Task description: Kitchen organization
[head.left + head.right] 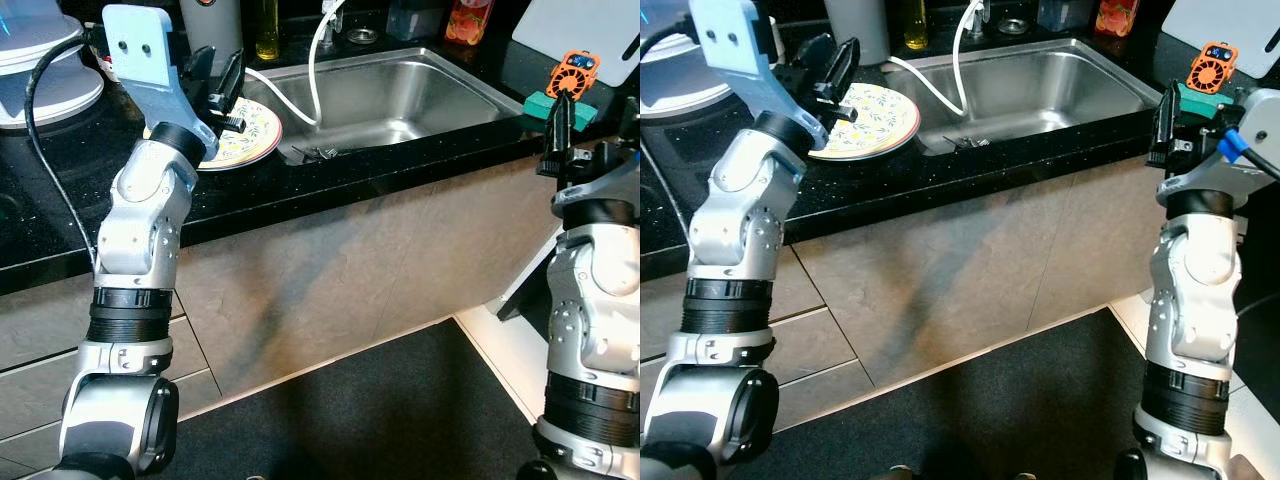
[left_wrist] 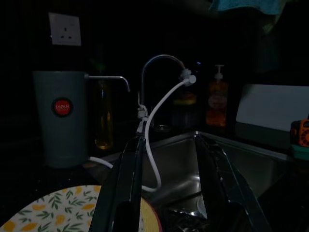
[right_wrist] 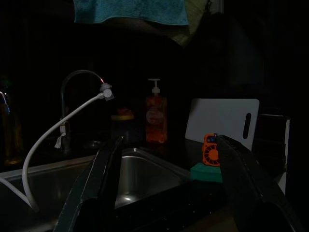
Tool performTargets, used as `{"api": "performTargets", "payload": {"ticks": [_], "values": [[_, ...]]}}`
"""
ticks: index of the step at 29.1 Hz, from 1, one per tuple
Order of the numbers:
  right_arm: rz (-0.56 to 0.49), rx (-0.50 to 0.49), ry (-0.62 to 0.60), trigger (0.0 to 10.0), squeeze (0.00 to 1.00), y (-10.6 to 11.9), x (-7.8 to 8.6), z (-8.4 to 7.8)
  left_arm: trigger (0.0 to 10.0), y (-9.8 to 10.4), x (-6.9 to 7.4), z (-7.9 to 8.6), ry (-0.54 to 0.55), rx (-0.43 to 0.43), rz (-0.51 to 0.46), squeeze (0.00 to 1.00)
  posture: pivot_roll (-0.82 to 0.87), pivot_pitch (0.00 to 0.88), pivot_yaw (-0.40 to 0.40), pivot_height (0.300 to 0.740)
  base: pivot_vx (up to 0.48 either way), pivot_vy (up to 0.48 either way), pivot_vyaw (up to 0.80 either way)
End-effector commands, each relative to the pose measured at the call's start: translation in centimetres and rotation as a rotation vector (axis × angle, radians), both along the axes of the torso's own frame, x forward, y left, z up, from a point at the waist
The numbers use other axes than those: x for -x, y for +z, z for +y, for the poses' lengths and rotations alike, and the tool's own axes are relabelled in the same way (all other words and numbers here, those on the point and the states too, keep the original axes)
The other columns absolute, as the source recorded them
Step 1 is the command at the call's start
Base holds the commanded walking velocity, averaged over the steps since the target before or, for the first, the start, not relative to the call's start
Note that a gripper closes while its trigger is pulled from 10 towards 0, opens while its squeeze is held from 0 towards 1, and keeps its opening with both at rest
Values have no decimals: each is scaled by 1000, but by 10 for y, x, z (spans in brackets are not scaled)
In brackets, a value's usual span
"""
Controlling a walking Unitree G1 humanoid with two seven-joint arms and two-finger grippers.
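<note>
Two risks stand out: the left gripper, jaws spread over the floral plate at the sink's rim, could tip it in or snag the white hose.

Head views bright and sharp; both wrist views very dark, underexposed.

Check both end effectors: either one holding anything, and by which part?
Nothing held. Left end effector is open above the plate rim; right end effector is open near the counter edge.
</note>
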State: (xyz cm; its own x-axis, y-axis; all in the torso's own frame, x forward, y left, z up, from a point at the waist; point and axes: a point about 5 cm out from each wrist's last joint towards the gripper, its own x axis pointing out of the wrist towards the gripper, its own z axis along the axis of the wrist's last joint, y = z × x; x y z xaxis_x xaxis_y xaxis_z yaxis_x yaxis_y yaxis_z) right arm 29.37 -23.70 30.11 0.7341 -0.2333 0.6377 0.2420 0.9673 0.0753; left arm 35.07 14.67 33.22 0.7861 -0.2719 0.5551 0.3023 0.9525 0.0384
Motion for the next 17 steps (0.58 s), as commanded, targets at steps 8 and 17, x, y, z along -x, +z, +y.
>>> {"api": "performTargets", "payload": {"ticks": [8, 17], "values": [[2, -11, -4, 10000, 0, -3, -1, -4, 10000, 3, 3, -2, 5, -15, -28, 0, 62, 90, 42, 740, 474, 0, 0], [10, -16, -1, 10000, 0, -6, -3, -4, 10000, 2, 3, -3, 5, -24, -34, 0, 64, 89, 43, 740, 384, 0, 0]]}}
